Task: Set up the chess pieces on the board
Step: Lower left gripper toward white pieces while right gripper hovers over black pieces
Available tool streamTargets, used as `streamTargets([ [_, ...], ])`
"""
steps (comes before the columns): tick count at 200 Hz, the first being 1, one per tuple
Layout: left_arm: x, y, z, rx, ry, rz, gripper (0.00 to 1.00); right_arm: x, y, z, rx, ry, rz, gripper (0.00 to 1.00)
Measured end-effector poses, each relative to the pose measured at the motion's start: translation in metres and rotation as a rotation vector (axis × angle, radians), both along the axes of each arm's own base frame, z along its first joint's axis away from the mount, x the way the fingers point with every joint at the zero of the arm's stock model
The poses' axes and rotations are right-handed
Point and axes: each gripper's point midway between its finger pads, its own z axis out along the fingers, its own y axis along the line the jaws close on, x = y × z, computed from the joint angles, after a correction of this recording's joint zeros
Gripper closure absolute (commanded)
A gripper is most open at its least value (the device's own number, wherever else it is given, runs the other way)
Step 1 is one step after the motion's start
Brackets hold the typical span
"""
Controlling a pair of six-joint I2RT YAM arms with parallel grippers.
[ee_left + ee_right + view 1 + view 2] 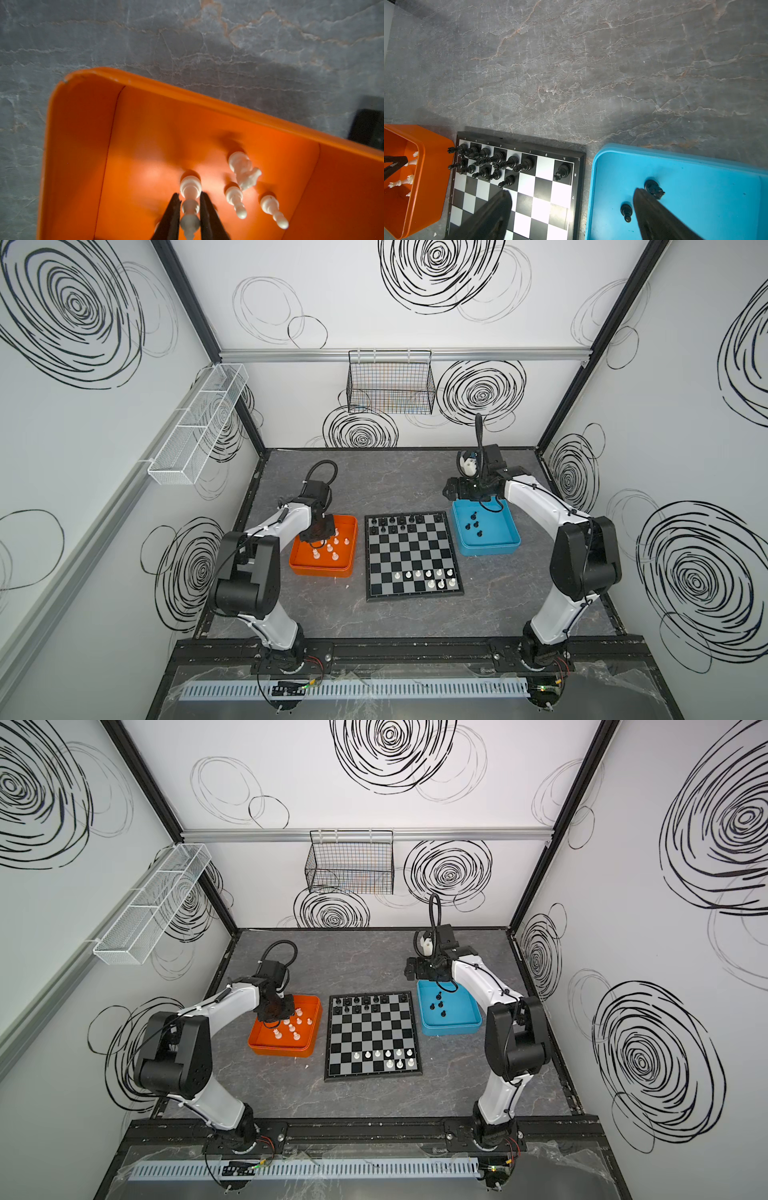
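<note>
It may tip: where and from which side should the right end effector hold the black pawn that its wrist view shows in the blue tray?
Grip the black pawn probably at its thin neck below the round head, coming straight down: it stands upright, apart from the knight.

Your left arm point(286, 518) and right arm point(536, 497) match: white link shells between bulky black joint housings. A thick black cable loop point(328, 466) stands off each wrist; thin black wires point(266, 526) are tied along the white links. Red wires point(316, 664) show at each black base point(291, 659). Your left gripper point(189, 194) has black, tapering fingers point(170, 218).
</note>
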Motion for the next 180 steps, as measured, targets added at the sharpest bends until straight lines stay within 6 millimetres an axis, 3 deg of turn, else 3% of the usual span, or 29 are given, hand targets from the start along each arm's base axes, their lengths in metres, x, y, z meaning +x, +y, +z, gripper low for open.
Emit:
streamTargets([
  [180, 0.0012, 0.0007, -0.0025, 0.009, 0.002, -0.012, 0.91, 0.0007, 0.0003, 0.0001, 0.002, -0.004, 0.000, 0.04],
])
